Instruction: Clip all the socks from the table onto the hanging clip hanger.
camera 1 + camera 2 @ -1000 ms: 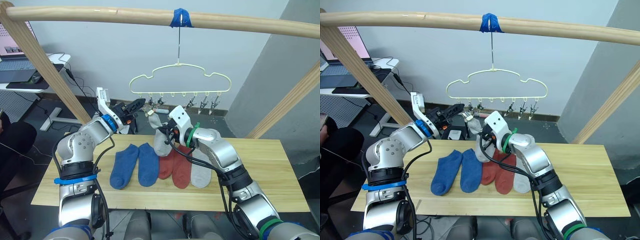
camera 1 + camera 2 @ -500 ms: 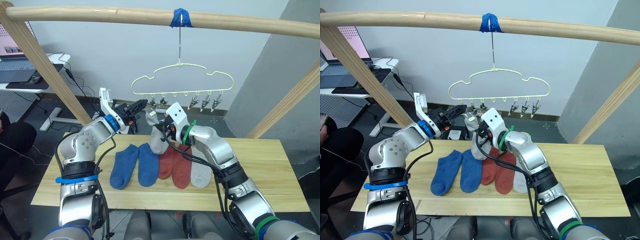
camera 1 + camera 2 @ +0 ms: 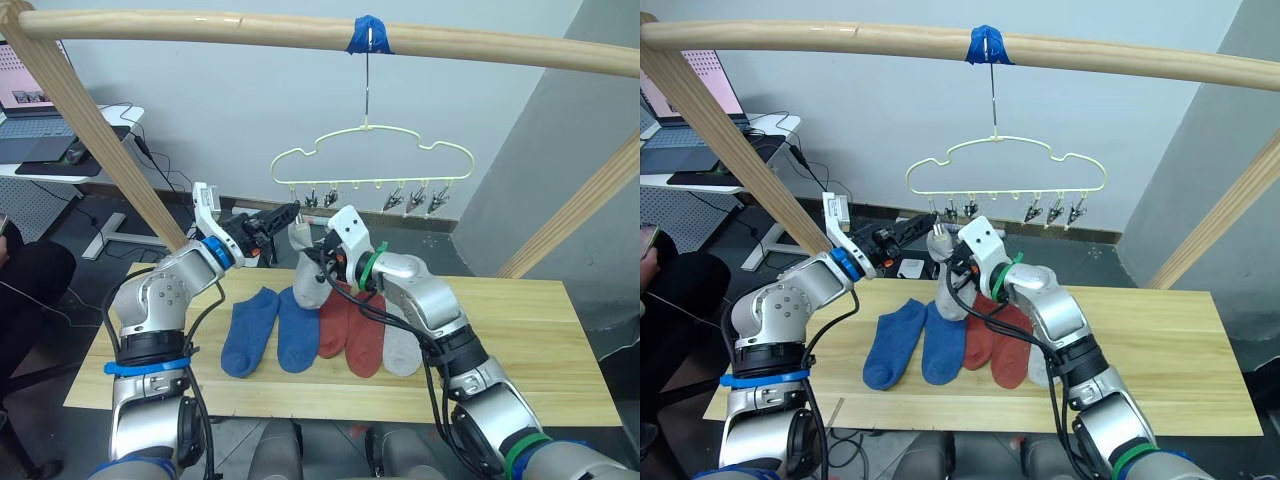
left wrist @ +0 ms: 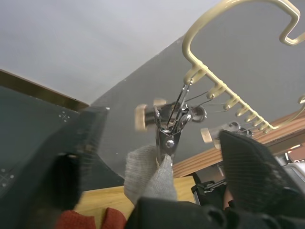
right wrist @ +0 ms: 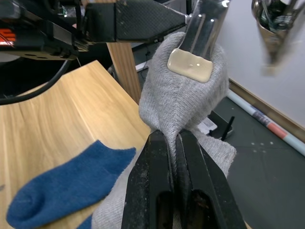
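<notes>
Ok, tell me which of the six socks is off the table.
One light grey sock: the right gripper holds it up at the clip hanger. The other five lie flat.

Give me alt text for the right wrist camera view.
The right gripper pinches a light grey sock whose top edge sits in a metal clip of the hanger, with the left gripper's finger beside the clip. A blue sock lies on the wooden table below.

Even, soft indoor light, no harsh glare; faint shadows under socks (image 3: 300, 325) on table (image 3: 520, 340). Head views sharp. Left wrist view: near fingers (image 4: 71, 157) blurred. Right wrist view: upper clips (image 5: 269, 28) out of focus
</notes>
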You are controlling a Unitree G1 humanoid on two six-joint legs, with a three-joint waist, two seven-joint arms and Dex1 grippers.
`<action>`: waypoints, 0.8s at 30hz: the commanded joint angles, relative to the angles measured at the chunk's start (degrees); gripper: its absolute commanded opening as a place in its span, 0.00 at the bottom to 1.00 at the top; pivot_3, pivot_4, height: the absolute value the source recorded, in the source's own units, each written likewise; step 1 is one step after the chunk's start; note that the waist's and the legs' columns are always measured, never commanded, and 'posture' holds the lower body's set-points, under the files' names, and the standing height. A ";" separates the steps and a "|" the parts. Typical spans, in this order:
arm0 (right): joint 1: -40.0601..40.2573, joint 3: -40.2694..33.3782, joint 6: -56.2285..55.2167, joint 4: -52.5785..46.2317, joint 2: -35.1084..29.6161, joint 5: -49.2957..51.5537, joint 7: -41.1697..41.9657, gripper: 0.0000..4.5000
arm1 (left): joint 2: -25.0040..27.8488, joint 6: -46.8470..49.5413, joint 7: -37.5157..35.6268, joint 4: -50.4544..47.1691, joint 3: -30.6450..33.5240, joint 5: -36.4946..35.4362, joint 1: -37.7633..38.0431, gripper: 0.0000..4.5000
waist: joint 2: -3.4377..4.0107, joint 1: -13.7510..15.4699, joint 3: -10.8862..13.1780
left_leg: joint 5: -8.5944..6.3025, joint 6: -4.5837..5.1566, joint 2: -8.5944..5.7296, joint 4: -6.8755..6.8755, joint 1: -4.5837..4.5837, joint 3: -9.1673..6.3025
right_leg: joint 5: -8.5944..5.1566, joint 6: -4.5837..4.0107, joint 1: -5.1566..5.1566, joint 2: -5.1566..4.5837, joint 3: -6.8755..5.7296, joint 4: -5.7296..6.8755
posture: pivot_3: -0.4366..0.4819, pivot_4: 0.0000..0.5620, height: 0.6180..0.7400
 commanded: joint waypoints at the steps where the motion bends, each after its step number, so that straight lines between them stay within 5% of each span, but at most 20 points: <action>1: -0.77 -3.79 1.25 -0.44 4.37 5.69 -0.16 0.06 | 1.45 -0.85 -0.40 -4.03 1.28 -0.41 0.15 1.00 | 0.00 0.00 0.00 | 0.00 0.00 0.01 0.00 0.00 0.00 | 0.00 0.00 -0.01 0.00 0.00 0.00 | 0.55 0.29 1.00; 14: 7.30 -5.00 6.44 -8.12 -2.80 7.66 0.18 1.00 | 1.88 -3.23 -1.87 -8.17 -3.10 3.34 4.18 1.00 | 0.01 0.25 0.01 | 0.00 0.01 -0.08 0.00 -0.06 0.03 | 0.00 0.00 -0.04 -0.11 -0.01 -0.03 | 0.52 0.30 1.00; 24: 12.42 -8.75 7.65 -19.94 -9.82 10.59 0.64 1.00 | 0.87 -9.48 -2.74 -10.30 -8.90 9.74 6.22 1.00 | 0.01 0.04 0.01 | 0.00 0.01 -0.07 0.00 -0.10 0.08 | -0.01 0.01 -0.08 -0.07 0.04 -0.04 | 0.50 0.30 1.00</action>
